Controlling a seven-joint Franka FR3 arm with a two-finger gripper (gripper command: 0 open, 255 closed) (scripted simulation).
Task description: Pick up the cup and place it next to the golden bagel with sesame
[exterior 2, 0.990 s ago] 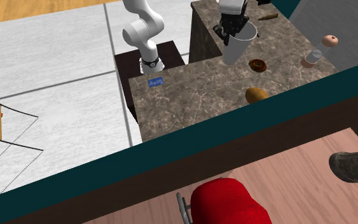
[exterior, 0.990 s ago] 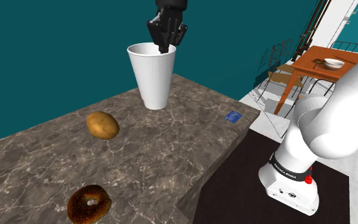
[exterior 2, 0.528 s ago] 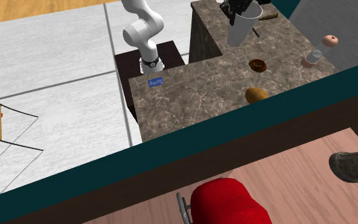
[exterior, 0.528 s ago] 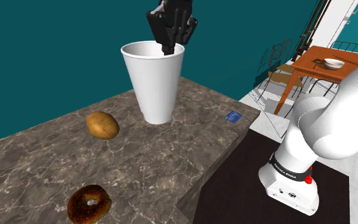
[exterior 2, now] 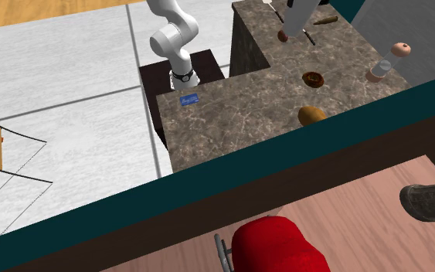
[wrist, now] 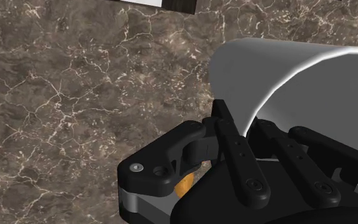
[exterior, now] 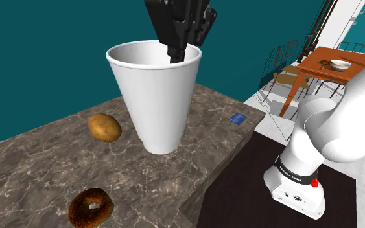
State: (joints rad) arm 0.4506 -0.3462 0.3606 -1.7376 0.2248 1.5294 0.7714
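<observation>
Cup (exterior: 158,97) rim clamped by gripper (exterior: 176,57) in shoulder view; wrist view: fingers (wrist: 234,153) straddle wall.

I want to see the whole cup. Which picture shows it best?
The shoulder view: the white cup shows whole, rim to base, with the gripper clasping its rim. In the second exterior view it is small and cut off by the top edge. The wrist view catches part of its curved wall.

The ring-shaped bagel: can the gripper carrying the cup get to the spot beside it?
Probably yes. The gripper holds the cup by its rim above the counter; bare counter surrounds the bagel, and the golden lump lies apart.
</observation>
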